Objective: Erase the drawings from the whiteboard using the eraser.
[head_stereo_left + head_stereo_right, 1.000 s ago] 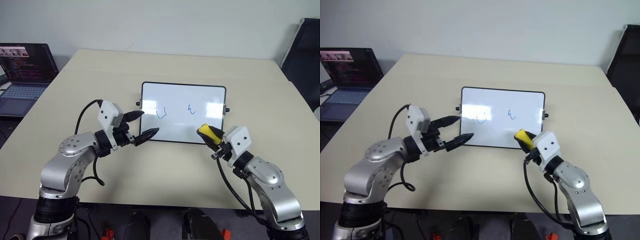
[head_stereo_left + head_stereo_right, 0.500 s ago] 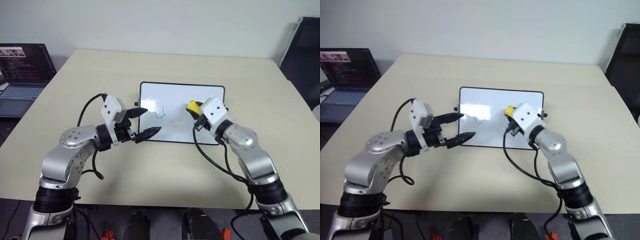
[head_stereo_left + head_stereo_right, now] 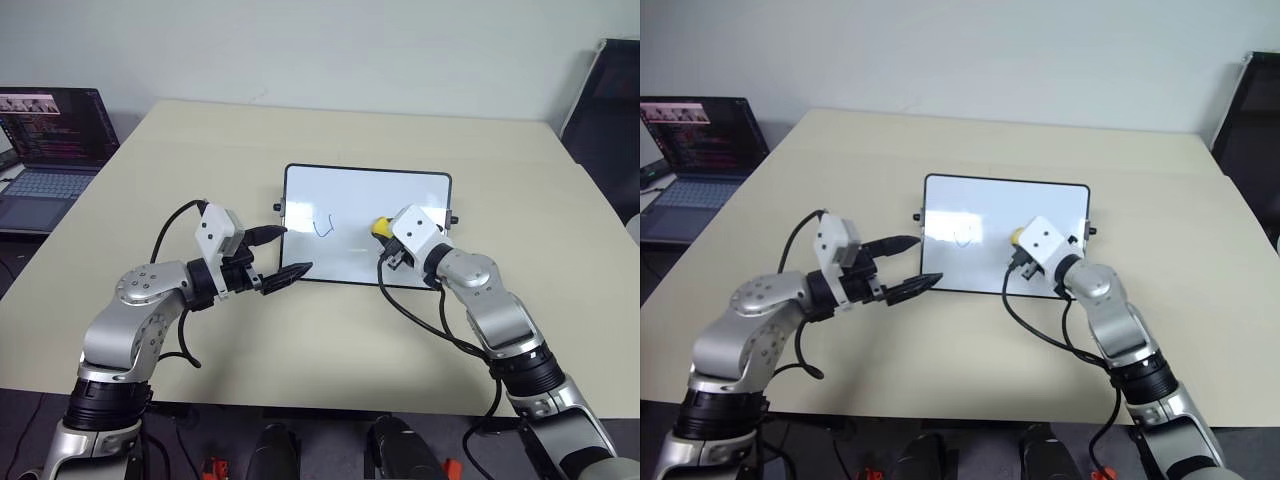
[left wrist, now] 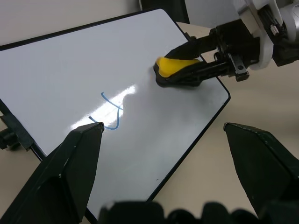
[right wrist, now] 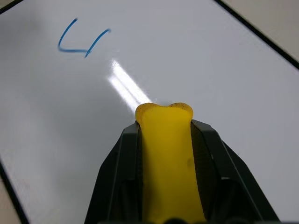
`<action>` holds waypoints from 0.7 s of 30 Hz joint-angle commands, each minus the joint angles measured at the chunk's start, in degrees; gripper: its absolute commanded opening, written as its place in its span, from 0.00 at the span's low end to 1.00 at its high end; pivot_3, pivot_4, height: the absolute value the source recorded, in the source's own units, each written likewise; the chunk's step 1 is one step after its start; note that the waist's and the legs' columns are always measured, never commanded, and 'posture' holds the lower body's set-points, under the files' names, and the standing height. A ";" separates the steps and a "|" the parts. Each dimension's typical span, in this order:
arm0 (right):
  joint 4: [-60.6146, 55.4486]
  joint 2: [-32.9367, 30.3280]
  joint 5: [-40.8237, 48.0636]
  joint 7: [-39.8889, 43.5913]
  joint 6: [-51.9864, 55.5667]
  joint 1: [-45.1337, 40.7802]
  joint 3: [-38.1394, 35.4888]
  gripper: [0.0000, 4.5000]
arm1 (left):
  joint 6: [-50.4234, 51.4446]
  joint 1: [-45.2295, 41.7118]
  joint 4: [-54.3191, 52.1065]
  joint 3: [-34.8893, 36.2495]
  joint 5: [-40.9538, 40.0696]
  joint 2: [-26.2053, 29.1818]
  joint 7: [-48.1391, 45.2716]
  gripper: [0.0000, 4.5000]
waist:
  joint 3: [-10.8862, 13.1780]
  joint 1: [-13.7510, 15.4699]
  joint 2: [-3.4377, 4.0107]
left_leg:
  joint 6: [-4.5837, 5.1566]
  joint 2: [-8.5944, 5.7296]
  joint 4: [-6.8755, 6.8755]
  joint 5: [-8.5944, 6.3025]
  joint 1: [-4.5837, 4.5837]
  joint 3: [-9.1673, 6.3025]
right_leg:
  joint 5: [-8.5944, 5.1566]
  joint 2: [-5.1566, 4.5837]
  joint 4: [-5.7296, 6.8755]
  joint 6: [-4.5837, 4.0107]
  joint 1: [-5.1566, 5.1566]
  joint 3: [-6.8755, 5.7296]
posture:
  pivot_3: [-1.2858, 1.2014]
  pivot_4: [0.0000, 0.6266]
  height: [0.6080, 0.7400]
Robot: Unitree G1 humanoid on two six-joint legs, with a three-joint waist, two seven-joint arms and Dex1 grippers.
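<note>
The whiteboard [image 3: 350, 195] stands tilted in the middle of the table. One blue drawing [image 3: 323, 228] shows on its left half, seen closer in the right wrist view [image 5: 79, 39]. My right gripper [image 3: 384, 231] is shut on the yellow eraser [image 3: 381, 227], which presses on the board just right of that drawing [image 4: 111, 114]. The eraser [image 5: 166, 154] sits between both black fingers. My left gripper [image 3: 293, 250] stands open over the board's front left corner, with nothing between its fingers.
An open laptop [image 3: 50, 140] sits on a side table at the far left. A dark chair [image 3: 610, 110] stands beyond the table's right corner. The beige table [image 3: 200, 150] has free room around the board.
My right gripper carried the eraser from the board's front right edge onto the board and leftward. The right-hand blue squiggle no longer shows. The left gripper has hardly moved.
</note>
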 commanded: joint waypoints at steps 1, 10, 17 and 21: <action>4.20 -0.02 -3.73 -6.56 -0.01 -2.34 -3.23 0.24 | -2.38 0.11 0.31 1.04 0.27 0.27 -0.93 1.00 | 0.00 -0.02 0.00 | 0.04 0.00 0.01 0.05 0.00 0.00 | 0.07 0.00 0.00 0.00 -0.02 0.00 | 0.52 0.24 1.00; 0.53 -1.25 -1.41 1.43 4.95 0.59 0.89 0.24 | -4.39 1.38 1.32 1.04 0.54 0.01 -1.88 1.00 | -0.03 -0.10 -0.05 | 0.08 0.01 0.12 0.12 0.01 0.00 | 0.17 -0.01 -0.04 0.02 -0.03 0.03 | 0.52 0.24 1.00; 0.01 0.76 -4.19 -1.97 3.83 -0.95 0.81 0.24 | -4.71 1.50 1.52 0.88 0.52 0.05 -1.74 1.00 | -0.02 -0.43 -0.04 | 0.08 0.01 0.00 0.12 0.01 0.01 | 0.17 0.02 -0.02 0.01 -0.07 0.05 | 0.52 0.24 1.00; 2.73 0.13 -6.09 -7.23 2.90 -2.23 -2.20 0.24 | -4.47 1.18 1.51 0.80 0.45 0.07 -1.68 1.00 | -0.02 -0.35 -0.04 | 0.07 -0.01 0.03 0.13 0.01 0.01 | 0.19 0.01 -0.02 0.00 -0.11 0.05 | 0.52 0.24 1.00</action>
